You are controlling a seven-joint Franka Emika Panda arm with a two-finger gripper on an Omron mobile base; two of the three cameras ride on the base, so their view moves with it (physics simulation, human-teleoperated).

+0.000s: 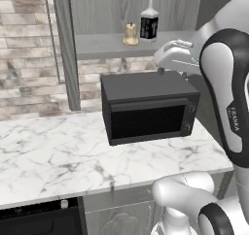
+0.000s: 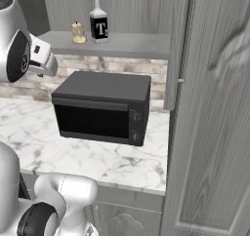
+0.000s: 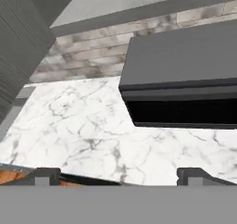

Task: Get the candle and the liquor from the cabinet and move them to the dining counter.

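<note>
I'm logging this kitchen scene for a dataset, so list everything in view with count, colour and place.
candle: one, tan-yellow, on the cabinet shelf, left of the liquor.
liquor: one, dark bottle with pale label and clear neck, on the shelf beside the candle.
cabinet: one, grey wood-grain, on the wall above the microwave, doors open.
microwave: one, black, on the worktop under the shelf.
worktop: one, white marble with grey veins, against the brick wall.
brick wall: one, pale brown and grey, behind the worktop.
arm: one, white with dark joints.
gripper: one, dark tips, open, holding nothing, over the worktop.
</note>
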